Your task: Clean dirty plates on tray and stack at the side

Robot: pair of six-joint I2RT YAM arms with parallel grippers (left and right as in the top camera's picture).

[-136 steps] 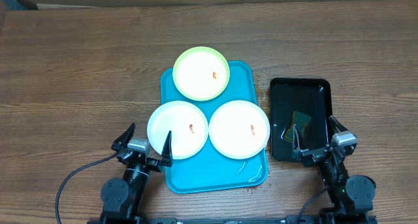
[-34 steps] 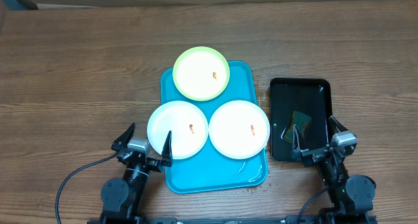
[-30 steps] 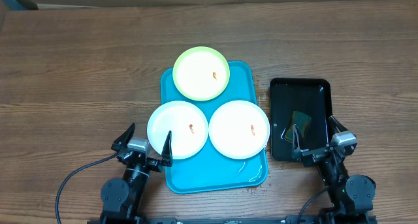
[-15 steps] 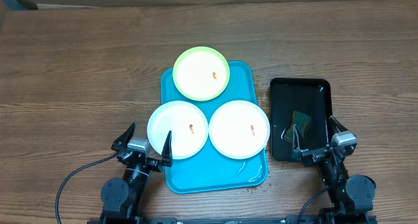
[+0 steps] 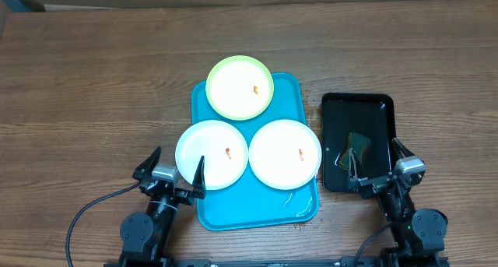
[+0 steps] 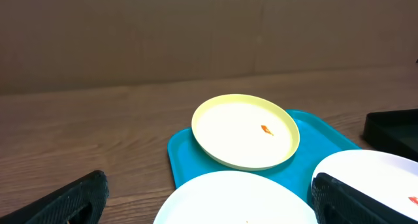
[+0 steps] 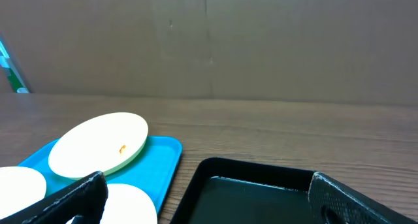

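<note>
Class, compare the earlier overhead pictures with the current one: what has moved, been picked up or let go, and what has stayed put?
Nothing has visibly changed. The pale green plate, left white plate and right white plate lie where they were on the turquoise tray, orange smears intact. The left gripper and right gripper stay open and empty. The sponge remains in the black tray.

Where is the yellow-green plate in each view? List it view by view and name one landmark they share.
Overhead: the yellow-green plate sits top centre, overhanging the tray's far left corner.
Left wrist: the plate is at the picture's centre, beyond the white plates.
Right wrist: the plate is at lower left.
Shared landmark: the turquoise tray under the plate, seen in all three views.
</note>
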